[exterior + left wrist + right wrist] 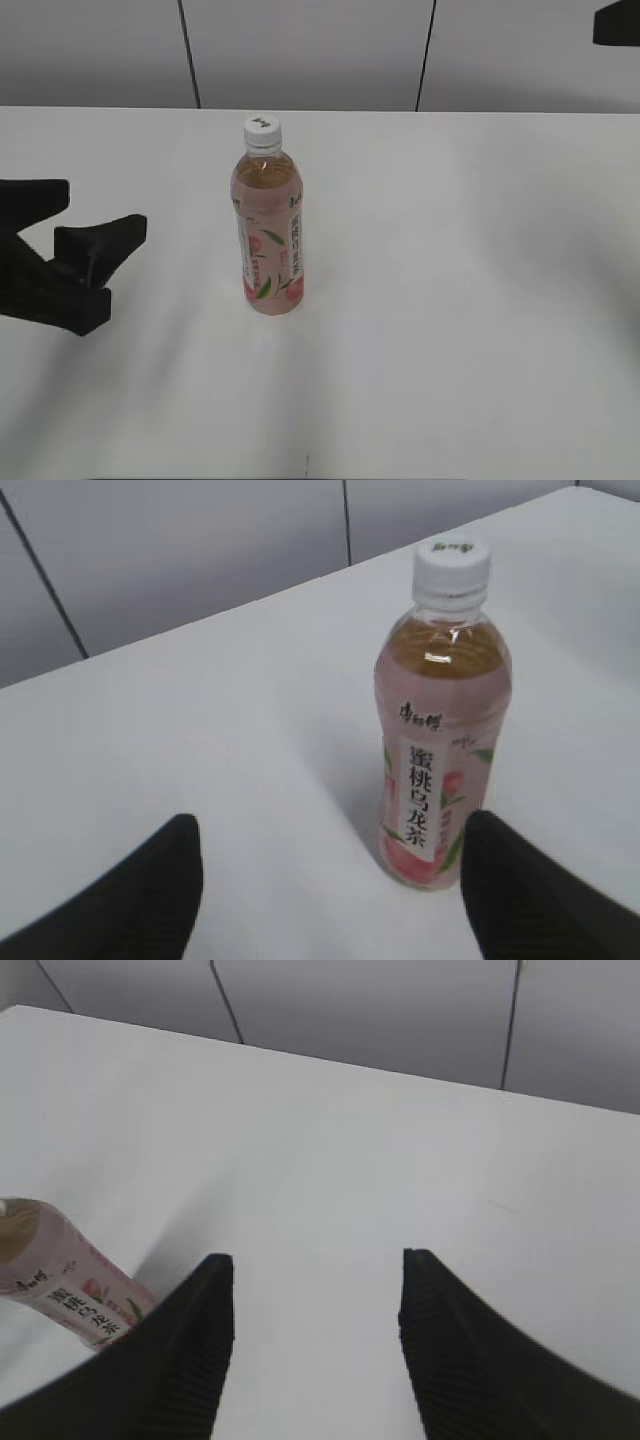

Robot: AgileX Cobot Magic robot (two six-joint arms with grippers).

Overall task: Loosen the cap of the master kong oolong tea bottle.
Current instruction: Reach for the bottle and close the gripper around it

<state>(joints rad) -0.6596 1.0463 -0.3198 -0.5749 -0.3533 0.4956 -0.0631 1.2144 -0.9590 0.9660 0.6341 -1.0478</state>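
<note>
The left pincer (95,225) is seen nearest, low at the left edge of the exterior view, its two dark fingers spread wide and nothing held between them. In the left wrist view the same fingers (140,900) are shown far apart at the bottom corners, with the bottle (440,740) standing on the bench (200,740) just beyond them and nearer the right-hand finger; no contact is shown.

The right pincer (315,1260) is shown in its wrist view with ribbed fingers parted wide over bare bench, nothing gripped. The bottle (60,1280) is caught only at the left edge of that view, beside the left-hand finger. In the exterior view only a dark part of the right arm (615,22) is seen at the upper right corner, well apart from the bottle.

The bottle (268,235) is set upright slightly left of the middle of the white bench (450,300), its pink label turned toward the camera and pinkish-amber tea filling it nearly to the neck. The white cap (262,130) is seated on the neck, a small dark mark visible on top. Behind the bench, grey wall panels (300,50) divided by dark seams are seen.
</note>
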